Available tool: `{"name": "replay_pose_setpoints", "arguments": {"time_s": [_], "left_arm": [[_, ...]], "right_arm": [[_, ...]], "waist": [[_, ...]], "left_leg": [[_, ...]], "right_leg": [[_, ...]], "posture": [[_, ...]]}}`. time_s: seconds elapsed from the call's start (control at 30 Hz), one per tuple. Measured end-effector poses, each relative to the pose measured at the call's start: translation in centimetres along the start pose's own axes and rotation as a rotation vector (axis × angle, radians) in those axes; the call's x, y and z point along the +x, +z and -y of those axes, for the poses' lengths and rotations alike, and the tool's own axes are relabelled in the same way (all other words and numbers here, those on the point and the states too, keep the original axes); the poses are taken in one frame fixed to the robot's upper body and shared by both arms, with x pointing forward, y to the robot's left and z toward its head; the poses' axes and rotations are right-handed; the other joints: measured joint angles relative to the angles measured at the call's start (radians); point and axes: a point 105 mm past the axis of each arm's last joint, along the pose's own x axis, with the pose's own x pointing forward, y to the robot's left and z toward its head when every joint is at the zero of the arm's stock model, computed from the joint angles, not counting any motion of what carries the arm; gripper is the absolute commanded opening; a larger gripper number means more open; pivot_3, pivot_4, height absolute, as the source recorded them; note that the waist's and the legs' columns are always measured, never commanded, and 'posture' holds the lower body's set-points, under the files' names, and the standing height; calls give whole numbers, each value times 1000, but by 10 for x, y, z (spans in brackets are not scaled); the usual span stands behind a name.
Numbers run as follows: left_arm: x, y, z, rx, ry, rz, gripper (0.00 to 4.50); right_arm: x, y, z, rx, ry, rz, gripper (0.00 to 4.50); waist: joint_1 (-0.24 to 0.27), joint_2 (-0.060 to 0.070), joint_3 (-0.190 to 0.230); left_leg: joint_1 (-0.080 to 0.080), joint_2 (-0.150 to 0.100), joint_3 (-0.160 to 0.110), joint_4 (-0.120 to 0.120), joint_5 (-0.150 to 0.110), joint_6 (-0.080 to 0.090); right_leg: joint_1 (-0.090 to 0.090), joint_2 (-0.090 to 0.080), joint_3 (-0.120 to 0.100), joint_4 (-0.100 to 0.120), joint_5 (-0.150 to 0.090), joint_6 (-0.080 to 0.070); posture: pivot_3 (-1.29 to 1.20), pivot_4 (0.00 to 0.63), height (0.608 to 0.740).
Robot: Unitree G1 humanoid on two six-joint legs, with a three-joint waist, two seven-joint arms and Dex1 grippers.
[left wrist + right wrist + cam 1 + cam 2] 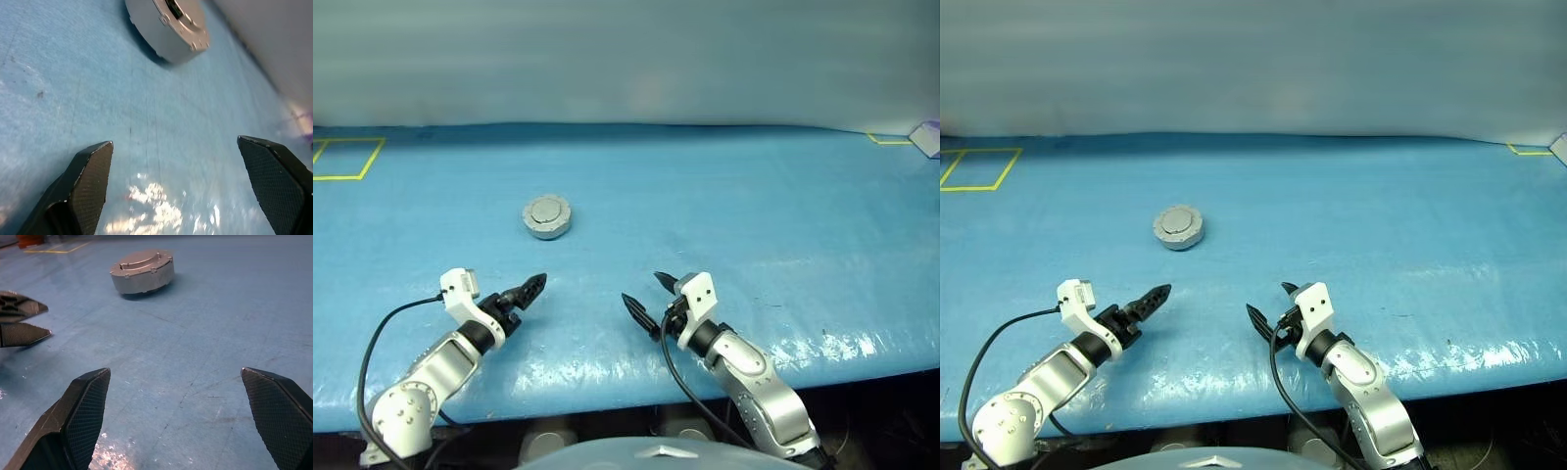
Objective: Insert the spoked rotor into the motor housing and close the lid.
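Though closed, lid [547,211] bears no writing.

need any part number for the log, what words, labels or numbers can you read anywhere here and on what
None can be read.
motor housing with its lid shut: bare grey metal, no lettering visible.
blue table cover: yellow tape outlines only, no writing.
left tool and right tool: no markings visible.

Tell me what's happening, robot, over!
Left gripper open, empty. Right gripper open, empty. Motor housing on blue table, lid closed. Nothing in the way.
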Motion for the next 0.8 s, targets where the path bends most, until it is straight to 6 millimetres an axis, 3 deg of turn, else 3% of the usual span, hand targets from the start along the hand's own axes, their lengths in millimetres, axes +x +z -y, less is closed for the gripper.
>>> {"name": "replay_pose_setpoints", "arguments": {"time_s": [0.1, 0.33, 0.47, 0.8], "left_arm": [[-3, -2, 3, 247, -5, 71, 4454], [-9, 12, 7, 557, 7, 280, 4454], [-8, 7, 11, 556, -10, 329, 4454], [-4, -2, 20, 563, -76, 297, 4454]], "right_arm": [[-2, 10, 0, -41, 8, 72, 4500], [-12, 11, 27, -89, -175, 142, 4500], [-19, 8, 35, -109, -229, 151, 4500], [-19, -9, 19, -83, -116, 72, 4500]], "waist": [[-1, 0, 0], [7, 0, 0], [8, -1, 0], [7, 0, 0]], "left_leg": [[-1, 2, 2, -3, -1, 1], [-11, -2, 7, -6, 0, 9], [-15, -3, 8, -6, 0, 9], [-13, -1, 8, 0, 0, 9]], "right_leg": [[-2, -4, -1, -4, 0, 0], [-8, -4, -3, -5, 3, -5], [-12, -3, -4, -5, 3, -4], [-10, -1, -4, -2, 0, 1]], "posture": [[0, 150, 740], [0, 150, 740], [0, 150, 740], [0, 150, 740]]}}
